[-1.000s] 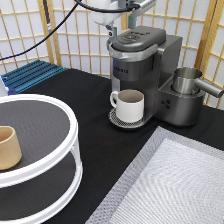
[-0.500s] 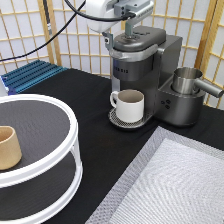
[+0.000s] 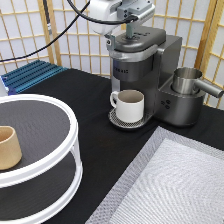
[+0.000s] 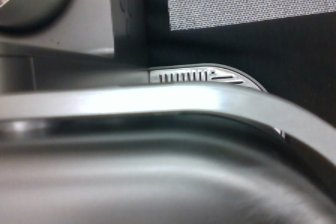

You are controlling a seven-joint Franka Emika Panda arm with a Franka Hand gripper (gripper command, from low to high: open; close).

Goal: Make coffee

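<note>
- Exterior view: the white and grey two-finger gripper (image 3: 129, 31) is seen at the top centre of the frame, lowered onto the lid of the dark grey and silver single-serve coffee machine (image 3: 150, 75).
- Its fingers are partly open, not clenched, against the lid.
- The small white coffee pod is not seen anywhere in this view, so its place cannot be told.
- A white ceramic mug with a handle (image 3: 129, 105) is set on the round perforated drip tray (image 3: 117, 120) under the machine's spout.
- A shiny steel cylindrical cup with a long handle (image 3: 187, 81) is stood on the machine's right part.
- At the lower left, a tan handleless cup (image 3: 8, 147) is placed on the upper shelf of a white round two-tier rack (image 3: 50, 150).
- A grey woven mat (image 3: 175, 185) is laid at the lower right on the black table (image 3: 95, 100).
- Wrist view: the frame is filled by a curved silver band of the machine's lid (image 4: 187, 102), with a slotted metal edge (image 4: 199, 76) and black table beyond.
</note>
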